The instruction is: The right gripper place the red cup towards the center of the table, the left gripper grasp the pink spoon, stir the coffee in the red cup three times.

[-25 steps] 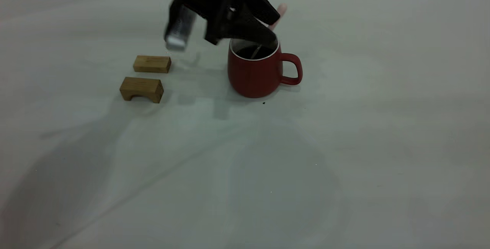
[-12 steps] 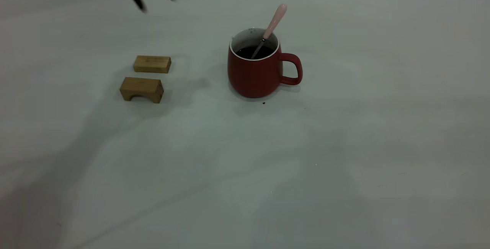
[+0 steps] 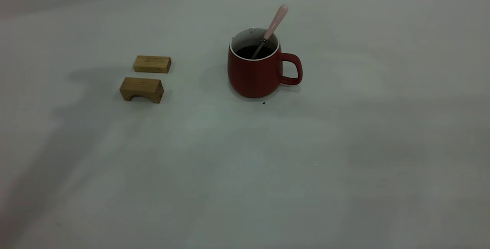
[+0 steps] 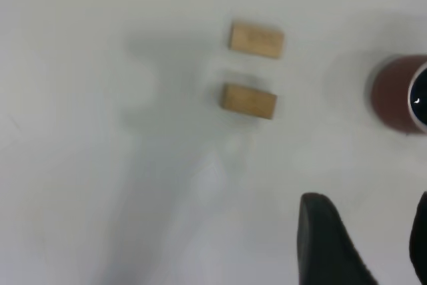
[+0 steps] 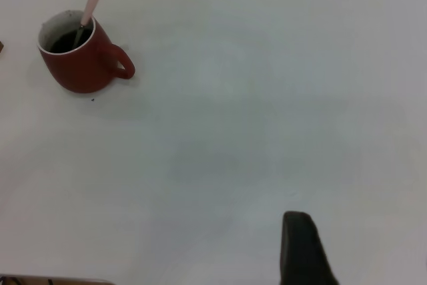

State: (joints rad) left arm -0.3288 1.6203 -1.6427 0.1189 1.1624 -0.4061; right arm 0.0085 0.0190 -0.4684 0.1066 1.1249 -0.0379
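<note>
Reading the scene for print first: no legible brand, label or writing on any item in the three views.

Counts: one red cup [image 3: 254,73], one pink spoon [image 3: 272,25], two wooden blocks, one table [image 3: 245,172].

Red cup stands upright just above centre of the exterior frame, loop handle pointing frame-right. Coffee [image 3: 254,52] is dark and sits below the white rim. Pink spoon stands in the cup, bowl end down in the coffee, pink handle leaning over the far rim toward upper right. Nothing grips it.

Flat block [image 3: 152,64] and arched block [image 3: 141,89] sit at left of centre, one behind the other, apart from each other and well apart from the cup.

Neither arm shows in the exterior view.

Left gripper [image 4: 370,245]: two dark fingers at the lower right of its wrist view with a clear gap between them, holding nothing, above the table; both blocks and the cup's edge visible past it.

Right gripper [image 5: 303,248]: only one dark finger shows at the lower edge of its wrist view, but the gripper is open. Cup with spoon sits at upper left there, well away.
</note>
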